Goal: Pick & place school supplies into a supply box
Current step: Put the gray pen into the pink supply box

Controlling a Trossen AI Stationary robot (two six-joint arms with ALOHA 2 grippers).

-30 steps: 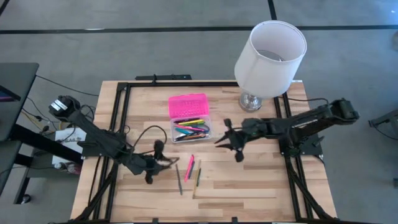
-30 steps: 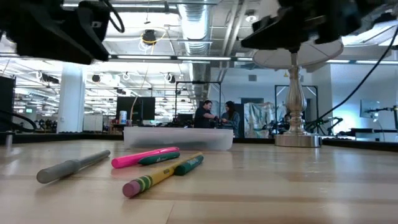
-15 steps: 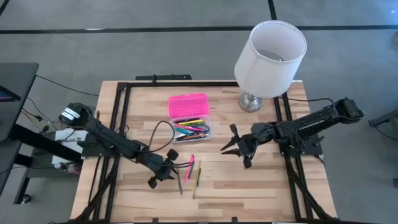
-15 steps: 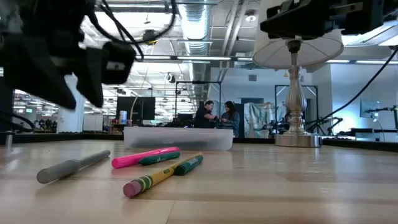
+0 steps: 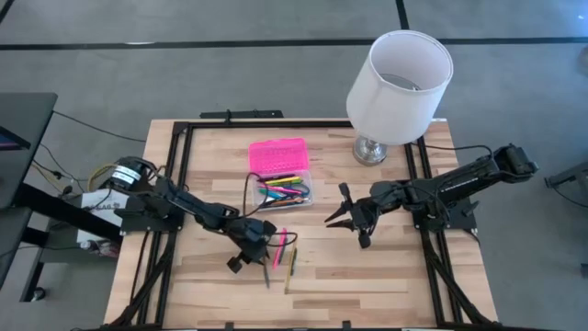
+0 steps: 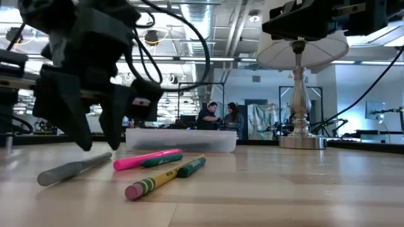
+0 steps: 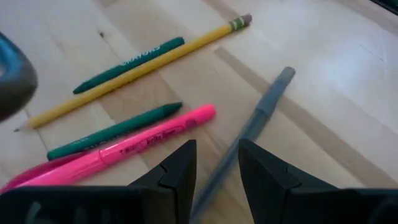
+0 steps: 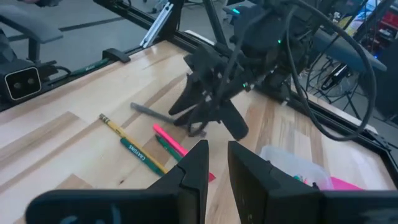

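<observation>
Open clear supply box (pink lid flipped back) w/ pens; loose pens flat nearby on table.

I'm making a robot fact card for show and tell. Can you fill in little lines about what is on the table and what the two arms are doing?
Table: wooden top with black rails
Box: clear supply box with pink lid open, pens inside
Loose items: grey pen, pink highlighter, yellow pencil, two green crayons
Left gripper: open, low over the grey pen, holding nothing
Right gripper: open, empty, waiting to the right of the box
Lamp: white lamp at the far right corner
</observation>
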